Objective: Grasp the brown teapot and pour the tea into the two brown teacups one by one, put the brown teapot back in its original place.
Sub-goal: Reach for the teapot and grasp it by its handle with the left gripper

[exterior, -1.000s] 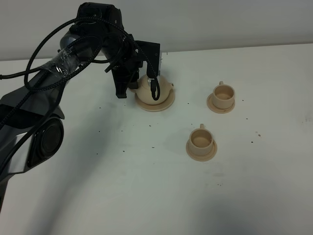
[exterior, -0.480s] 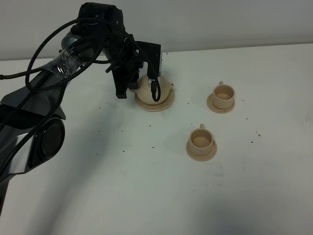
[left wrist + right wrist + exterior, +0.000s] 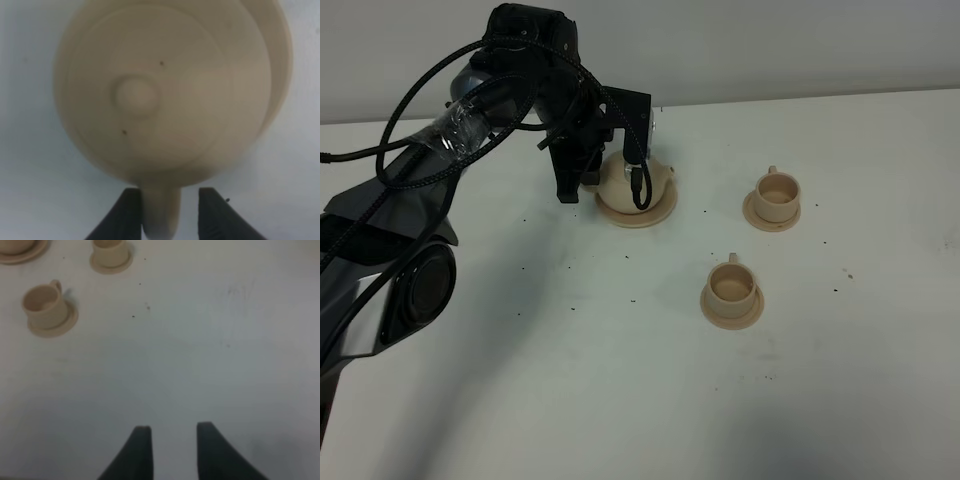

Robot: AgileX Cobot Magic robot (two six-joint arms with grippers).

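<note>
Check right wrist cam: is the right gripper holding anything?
No, the right gripper has its jaws open over the table, with nothing between them.

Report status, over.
Left hand open, astride handle of teapot; teapot on saucer. Right hand open, empty. Near cup and far cup upright, nothing between them and teapot.

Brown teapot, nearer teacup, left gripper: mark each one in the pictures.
brown teapot (image 3: 170, 100), left wrist view, on the lid.
nearer teacup (image 3: 731, 284), exterior high view, on its inside.
left gripper (image 3: 168, 200), left wrist view, midway between its fingertips.
</note>
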